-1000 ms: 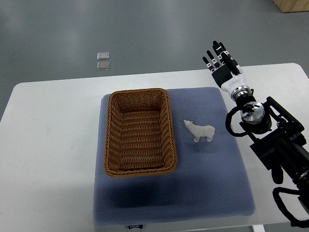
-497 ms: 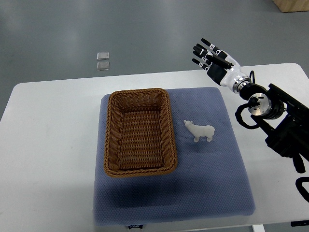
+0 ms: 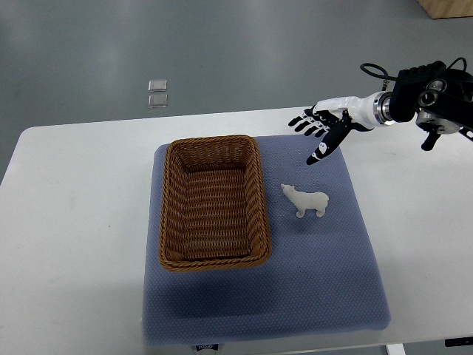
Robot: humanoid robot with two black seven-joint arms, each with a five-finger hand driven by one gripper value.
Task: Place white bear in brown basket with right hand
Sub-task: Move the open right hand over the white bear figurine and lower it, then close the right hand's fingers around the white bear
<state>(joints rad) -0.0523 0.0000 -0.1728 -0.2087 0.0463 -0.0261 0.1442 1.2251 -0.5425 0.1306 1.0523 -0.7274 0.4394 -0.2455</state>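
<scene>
A small white bear (image 3: 307, 200) lies on its side on the blue mat (image 3: 310, 281), just right of the brown wicker basket (image 3: 213, 201), which holds nothing. My right hand (image 3: 316, 131) hangs above the mat's far right corner, up and to the right of the bear. Its fingers are spread, the thumb points down toward the mat, and it holds nothing. Its arm comes in from the right edge. The left arm is not in view.
The mat lies on a white table (image 3: 74, 222). Two small clear squares (image 3: 157, 93) lie on the grey floor beyond the table's far edge. A wooden piece (image 3: 447, 7) shows at the top right corner.
The right arm has swung up from the lower right. The hand turned from pointing away to reaching leftward, and it dropped lower over the mat's far right corner. Bear and basket have not moved.
</scene>
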